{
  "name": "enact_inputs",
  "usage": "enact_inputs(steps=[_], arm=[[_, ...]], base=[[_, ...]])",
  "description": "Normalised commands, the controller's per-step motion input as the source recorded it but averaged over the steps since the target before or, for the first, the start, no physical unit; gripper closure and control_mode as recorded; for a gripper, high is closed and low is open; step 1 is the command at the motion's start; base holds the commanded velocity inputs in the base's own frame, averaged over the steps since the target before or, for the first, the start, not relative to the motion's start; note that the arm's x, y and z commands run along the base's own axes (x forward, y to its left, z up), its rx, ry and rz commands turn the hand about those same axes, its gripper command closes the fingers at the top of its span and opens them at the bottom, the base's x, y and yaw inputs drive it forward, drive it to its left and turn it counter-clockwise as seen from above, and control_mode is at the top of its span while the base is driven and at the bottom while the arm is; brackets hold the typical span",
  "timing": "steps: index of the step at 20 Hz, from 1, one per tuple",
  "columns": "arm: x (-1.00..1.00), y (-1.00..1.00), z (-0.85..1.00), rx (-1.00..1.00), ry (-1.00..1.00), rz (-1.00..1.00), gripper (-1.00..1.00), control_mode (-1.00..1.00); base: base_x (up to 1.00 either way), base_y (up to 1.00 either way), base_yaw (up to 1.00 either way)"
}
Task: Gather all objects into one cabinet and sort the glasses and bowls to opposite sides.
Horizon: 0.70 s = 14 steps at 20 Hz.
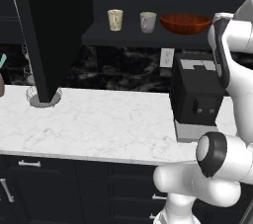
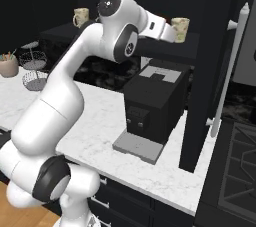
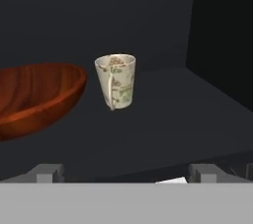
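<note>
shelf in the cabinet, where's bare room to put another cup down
Free: the dark shelf right of the patterned tumbler, up to the side wall, and the front strip ahead of the open gripper. Also the gap between cream tumbler and grey-white cup. Crowded: the red-brown bowl sits close beside the patterned tumbler.

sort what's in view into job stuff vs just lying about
Job:
- cream tumbler
- greyish-white cup
- red-brown bowl
- patterned tumbler
- cabinet shelf
- claw, open

Lying about:
- coffee machine
- wire basket
- marble counter
</note>
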Motion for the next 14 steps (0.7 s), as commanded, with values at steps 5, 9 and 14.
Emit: enact_inputs(steps=[5,9,14], arm=[[0.19,-0.22,-0.02,0.0,0.0,0.0,-1.0,-1.0],[0.26,0.0,0.0,0.0,0.0,0.0,-1.0,-1.0],[0.3,0.0,0.0,0.0,0.0,0.0,-1.0,-1.0]], base=[[0.0,0.0,0.0],[0.0,0.0,0.0],[0.0,0.0,0.0]])
